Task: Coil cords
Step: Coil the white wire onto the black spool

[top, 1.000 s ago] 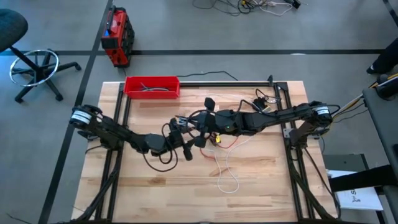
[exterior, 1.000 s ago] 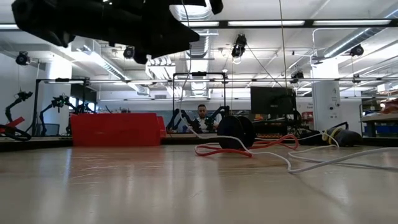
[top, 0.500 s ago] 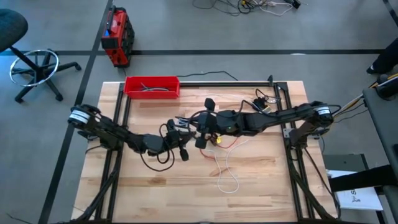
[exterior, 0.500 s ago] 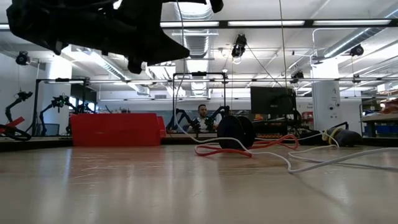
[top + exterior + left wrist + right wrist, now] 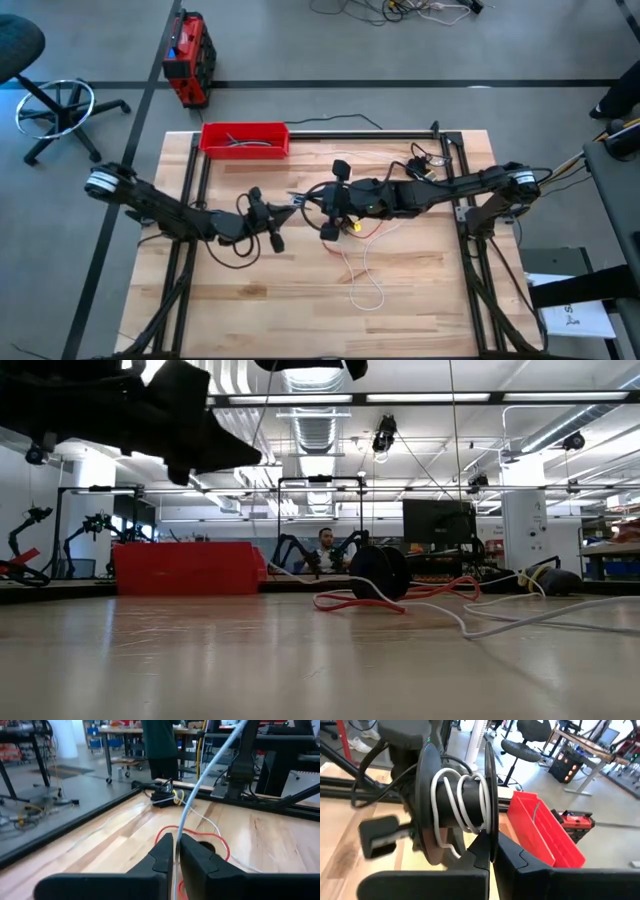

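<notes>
Since a second ago the left gripper (image 5: pixel 290 203) has drawn back toward its own side of the pale wooden table (image 5: pixel 240 290), pulling the thin white cord (image 5: pixel 207 767) taut; its fingers (image 5: pixel 159 857) are pinched on that cord. Over mid-table, the right gripper (image 5: pixel 330 212) grips the flange of a black spool (image 5: pixel 455 805) with a few white turns wound round its core. Loose white cord (image 5: pixel 365 272) trails toward the near edge, and the thin red cord (image 5: pixel 352 600) lies looped beside it. A red plastic tray (image 5: pixel 244 139) sits at the far edge
</notes>
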Controlling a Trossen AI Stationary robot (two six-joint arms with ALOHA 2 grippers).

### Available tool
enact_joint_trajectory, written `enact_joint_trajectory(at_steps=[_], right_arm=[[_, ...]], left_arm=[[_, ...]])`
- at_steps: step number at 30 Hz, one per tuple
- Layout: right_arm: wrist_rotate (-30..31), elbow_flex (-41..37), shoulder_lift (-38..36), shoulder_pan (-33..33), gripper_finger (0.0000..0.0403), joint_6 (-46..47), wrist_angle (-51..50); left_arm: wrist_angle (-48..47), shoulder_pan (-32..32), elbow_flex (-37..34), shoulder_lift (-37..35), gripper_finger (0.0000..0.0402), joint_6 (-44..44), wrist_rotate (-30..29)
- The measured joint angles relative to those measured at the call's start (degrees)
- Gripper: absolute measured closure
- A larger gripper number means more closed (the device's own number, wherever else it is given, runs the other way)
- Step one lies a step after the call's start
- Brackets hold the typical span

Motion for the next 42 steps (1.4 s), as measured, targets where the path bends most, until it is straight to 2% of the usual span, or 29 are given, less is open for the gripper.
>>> enact_joint_trajectory(at_steps=[11,15,19,23,25,28,35,42], right_arm=[[0.5,0.0,-0.07,1.52,0.0403,-7.5,0.25],[2.27,-0.1,0.0,2.75,0.0403,-12.57,0.1],[6.72,-0.24,0.7,3.8,0.0403,-16.77,-0.94],[6.63,-0.31,1.79,3.89,0.0403,-16.72,-1.15],[6.83,-0.31,2.28,3.89,0.0403,-17.37,-1.05],[7.95,-0.31,2.45,3.91,0.0403,-20.29,-1.83],[8.22,-0.31,2.47,3.91,0.0403,-32.48,-2.0],[9.66,-0.3,4.07,4.28,0.0403,-39.79,-2.06]], left_arm=[[-24.7,-0.04,-3.75,-15.15,0.0319,-15.0,-0.05],[-26.12,-0.23,-3.73,-17.84,0.0305,-17.36,1.38],[-20.87,-0.49,-3.71,-18.52,0.0294,-24.21,9.85],[-8.2,-3.48,-3.69,-16.56,0.0286,-29.03,16.0],[-0.83,-5.76,-3.67,-14.95,0.0283,-30.02,16.43],[7.31,-8.07,-3.63,-12.35,0.0277,-37.68,15.23],[9.6,-8.88,-3.69,-6.92,0.0233,-61.99,14.95],[18.53,-8.37,-3.69,-3.79,0.0168,-65.37,14.94]])
